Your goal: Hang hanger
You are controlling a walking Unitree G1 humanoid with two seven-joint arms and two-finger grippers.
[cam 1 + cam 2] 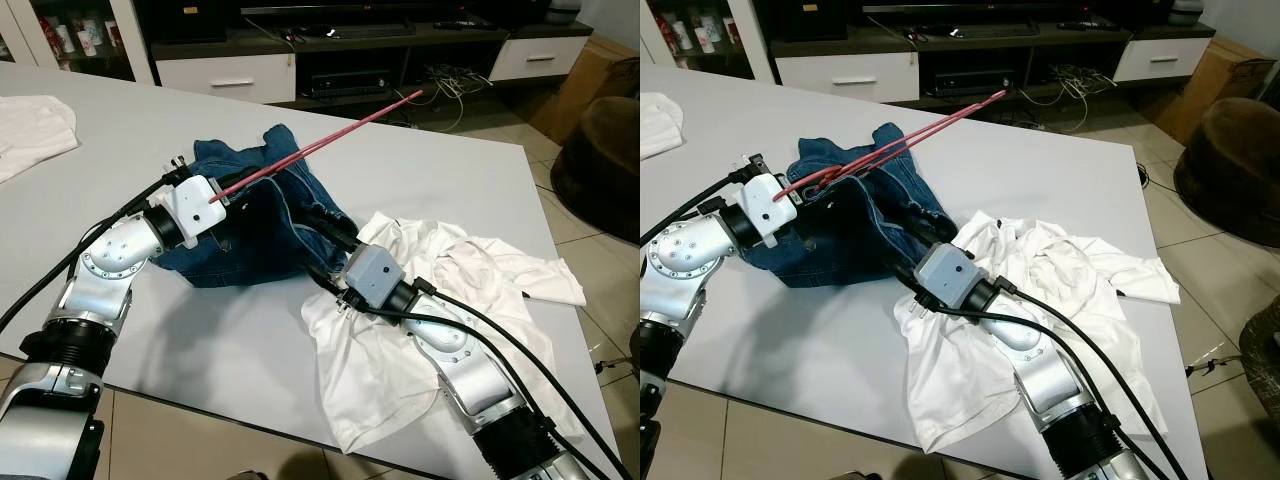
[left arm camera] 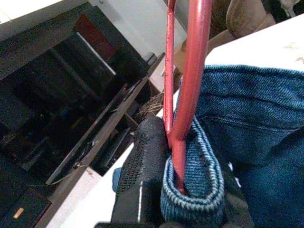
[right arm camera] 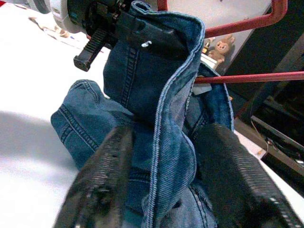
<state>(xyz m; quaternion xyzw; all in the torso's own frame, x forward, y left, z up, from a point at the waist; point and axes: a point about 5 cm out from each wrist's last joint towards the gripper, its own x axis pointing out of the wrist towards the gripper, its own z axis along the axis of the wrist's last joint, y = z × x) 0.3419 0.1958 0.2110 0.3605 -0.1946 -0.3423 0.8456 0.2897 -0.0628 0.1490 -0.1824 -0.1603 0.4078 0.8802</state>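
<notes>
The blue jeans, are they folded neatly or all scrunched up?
Scrunched up. The blue denim jeans sit in a rumpled heap on the white table, a red hanger poking out.

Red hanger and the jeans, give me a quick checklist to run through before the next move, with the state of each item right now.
1. Left gripper clamps the red hanger together with a denim fold: ok.
2. Right gripper open around the jeans' hem, denim between its fingers: ok.
3. Hanger threaded inside the jeans: ok.
4. Hanger's long end clear, sticking up past the table edge: ok.
5. White shirt under the right arm, may drag: not ok.
</notes>
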